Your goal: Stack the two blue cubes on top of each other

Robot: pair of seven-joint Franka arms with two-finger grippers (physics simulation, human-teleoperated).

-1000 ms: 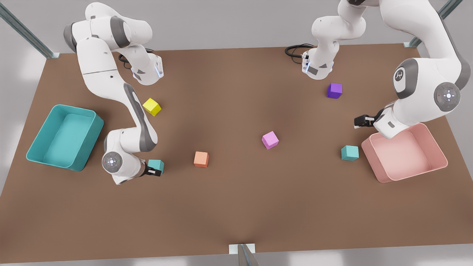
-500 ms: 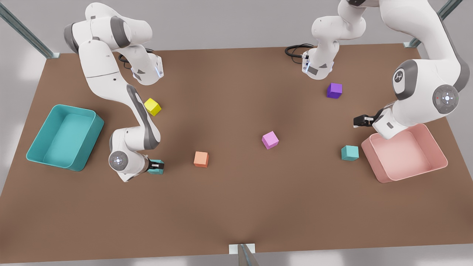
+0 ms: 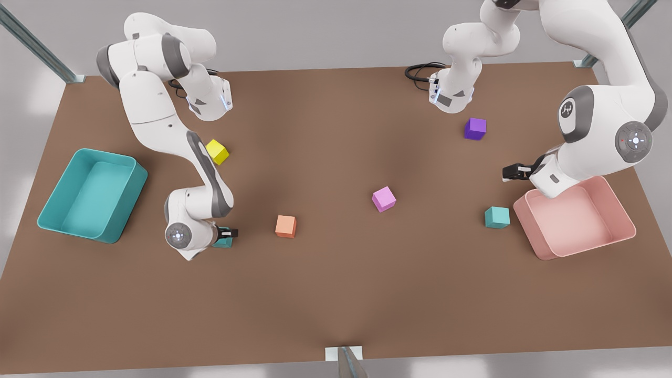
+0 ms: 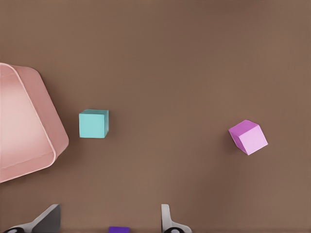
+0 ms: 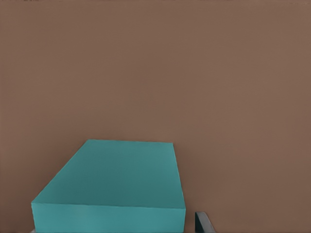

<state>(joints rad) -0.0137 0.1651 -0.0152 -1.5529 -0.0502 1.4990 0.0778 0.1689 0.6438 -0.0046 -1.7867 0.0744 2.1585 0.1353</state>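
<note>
One blue cube [image 3: 223, 242] lies at the front view's left, mostly covered by my right gripper [image 3: 227, 235], which stands over it with its fingers down on either side. Seen from the right wrist, this cube [image 5: 116, 187] is very close, and a narrow gap separates it from one fingertip [image 5: 203, 223], so the gripper is open. The other blue cube [image 3: 497, 217] rests beside the pink bin [image 3: 619, 210] and appears in the left wrist view as the blue cube [image 4: 93, 124]. My left gripper [image 3: 512, 171] hangs open above the table, well behind that cube, its fingers [image 4: 167, 221] spread wide.
An orange cube [image 3: 285, 226] sits just right of the covered cube. A pink cube [image 3: 384, 199] lies mid-table, a yellow cube [image 3: 216, 151] behind the right arm, a purple cube [image 3: 475, 128] at the back. A teal bin [image 3: 50, 220] stands at the far left.
My right arm has swung rightward and its gripper has come down over the blue cube, hiding most of it. The left arm has hardly moved. No cube has shifted.
</note>
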